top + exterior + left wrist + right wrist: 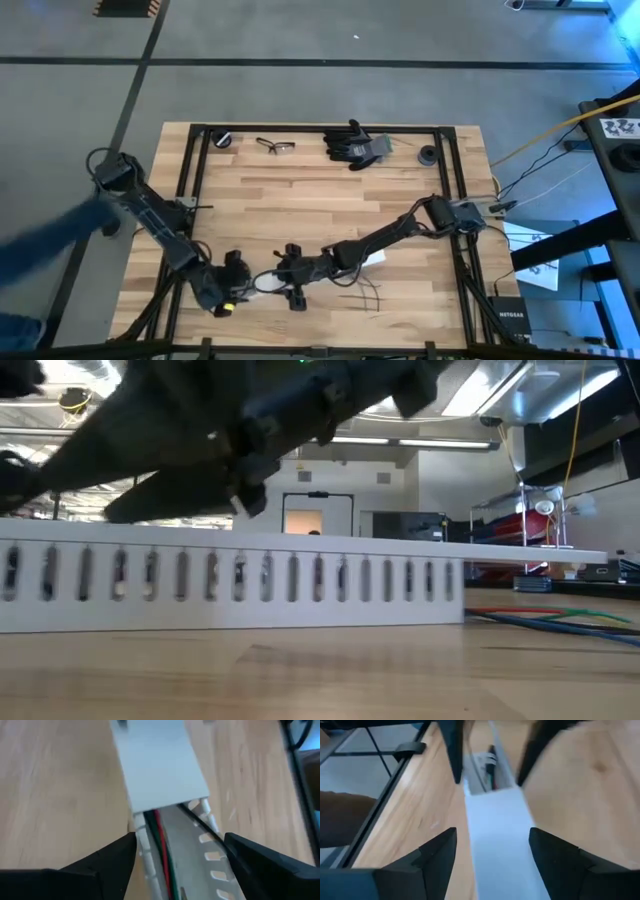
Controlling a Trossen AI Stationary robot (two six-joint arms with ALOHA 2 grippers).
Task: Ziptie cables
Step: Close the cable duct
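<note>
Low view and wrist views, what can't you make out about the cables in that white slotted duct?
- Low view: the white slotted plastic duct walls off the thin coloured cables inside.
- Left wrist view: the cables vanish under the flat white lid; how far they run is hidden.
- Right wrist view: the cables' end is blurred.
- High view: both arms cover the duct.

Bright ceiling lights glare in the low view; wrist views blur

Red, green and black cables (161, 845) in a white slotted duct (160, 765) on pale striped wood table (330, 195).
</note>
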